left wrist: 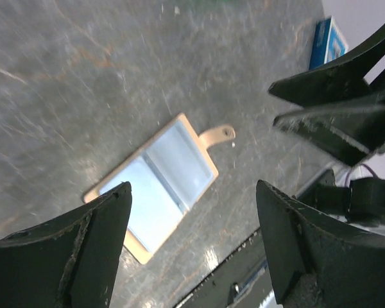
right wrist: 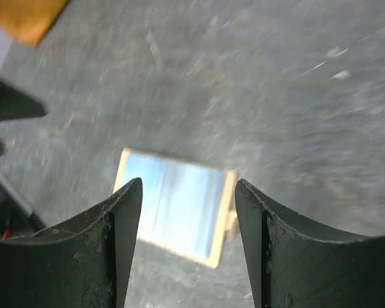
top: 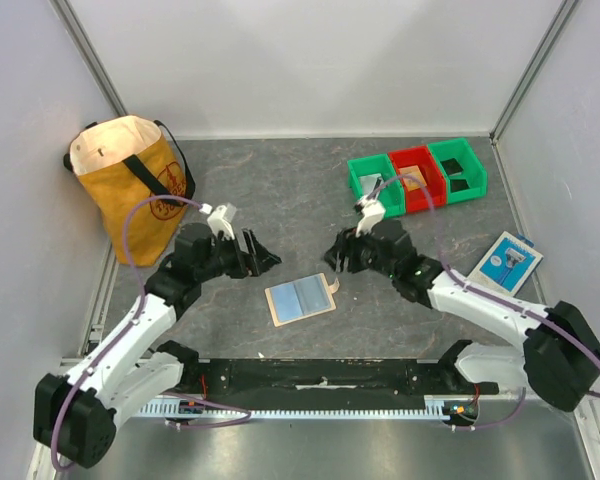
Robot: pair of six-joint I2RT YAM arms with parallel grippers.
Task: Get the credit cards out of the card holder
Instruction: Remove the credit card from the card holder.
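The card holder (top: 300, 298) lay flat and open on the surface, close to the middle of the near edge, its pale blue inside facing up and its small tan tab (top: 334, 285) sticking out on the side toward the right edge. The left hand (top: 260, 252) hung above the surface just to the holder's left and a little farther back, its fingers wide apart with nothing between them. In its own wrist view (left wrist: 192, 192) the holder (left wrist: 160, 186) showed through the gap. The right hand (top: 337, 255) hung close to the tab, also spread and empty, and looked down on the holder (right wrist: 179, 205) between its fingers (right wrist: 115, 244).

Toward the far right corner, a tan card (top: 415, 184) lay in a red bin (top: 410, 155) and a black card (top: 458, 186) in the green bin (top: 458, 147) next to it (both small from overhead). A blue-and-white packet (top: 508, 262) lay by the right edge, and a yellow bag (top: 130, 185) stood at the far left corner.
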